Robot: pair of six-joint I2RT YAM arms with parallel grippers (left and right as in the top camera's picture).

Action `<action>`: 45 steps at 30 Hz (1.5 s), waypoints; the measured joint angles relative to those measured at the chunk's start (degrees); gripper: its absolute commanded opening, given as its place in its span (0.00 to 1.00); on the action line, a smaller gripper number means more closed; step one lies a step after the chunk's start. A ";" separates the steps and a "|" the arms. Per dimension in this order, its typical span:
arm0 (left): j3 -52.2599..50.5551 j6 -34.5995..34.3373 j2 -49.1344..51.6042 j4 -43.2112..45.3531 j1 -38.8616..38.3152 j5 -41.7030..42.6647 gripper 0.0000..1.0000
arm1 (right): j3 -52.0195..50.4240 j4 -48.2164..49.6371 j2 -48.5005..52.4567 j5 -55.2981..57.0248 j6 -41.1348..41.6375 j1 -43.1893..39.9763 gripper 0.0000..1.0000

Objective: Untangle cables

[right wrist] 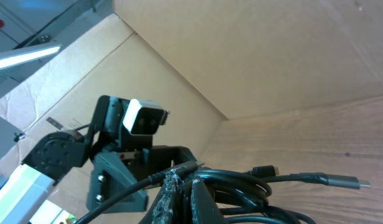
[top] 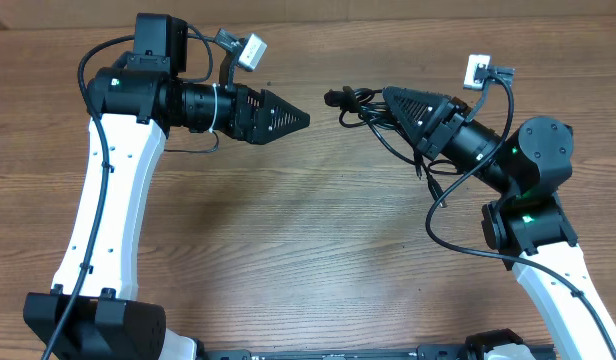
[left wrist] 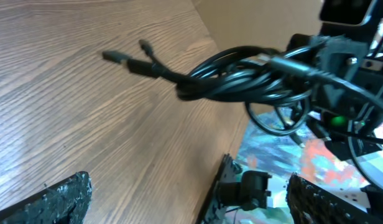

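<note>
Just one cable tangle [top: 363,108] between two arms [top: 118,200] [top: 548,270]

The bundle of thin black cables [top: 360,108] is hanging above the brown wooden counter [top: 288,250], caught in the right pincer [top: 388,96], its plug ends [top: 334,97] pointing left toward the left pincer [top: 300,118], which is standing just apart.

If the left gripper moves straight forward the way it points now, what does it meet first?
Probably the cables, bunched in the shut right gripper; the open left gripper points toward their plug ends, nothing between. Depth is unclear, so it might miss them.
</note>
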 measured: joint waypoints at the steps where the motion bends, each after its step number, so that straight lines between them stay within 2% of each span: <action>1: 0.00 0.59 0.00 -0.02 0.00 -0.48 1.00 | 0.00 0.39 0.00 0.02 0.66 0.00 0.04; 5: 0.00 8.07 0.00 -0.11 0.00 -2.08 0.96 | 0.00 0.39 0.00 0.00 1.57 0.00 0.04; 14: 0.00 35.21 0.00 2.16 -0.48 -4.52 0.99 | 0.00 0.42 0.00 -2.89 3.19 0.00 0.04; 18: 0.00 42.07 0.00 4.33 -1.97 -4.76 1.00 | 0.00 0.42 0.00 -5.44 3.91 0.00 0.04; 23: 0.00 47.01 0.00 5.51 -4.63 -5.01 0.99 | 0.00 0.68 0.00 -7.41 4.85 0.00 0.04; 30: 0.00 50.49 0.00 5.62 -8.00 -5.42 0.60 | 0.00 1.70 0.00 -8.35 5.40 0.00 0.04; 31: 0.00 50.82 0.00 5.64 -8.31 -5.46 0.50 | 0.00 1.75 0.00 -8.48 5.46 0.00 0.04; 32: 0.00 51.08 0.00 5.64 -8.37 -5.51 0.31 | 0.00 1.73 0.00 -8.55 5.51 0.00 0.04; 34: 0.00 51.45 0.00 5.68 -8.66 -5.62 0.04 | 0.00 1.73 0.00 -8.74 5.53 0.00 0.04; 43: 0.00 51.52 0.00 3.96 -8.63 -5.99 0.04 | 0.00 -0.20 0.00 -8.68 5.49 -0.02 0.04; 45: 0.00 50.64 0.00 3.04 -8.63 -5.73 0.04 | 0.00 -0.68 0.00 -8.72 5.53 -0.02 0.17</action>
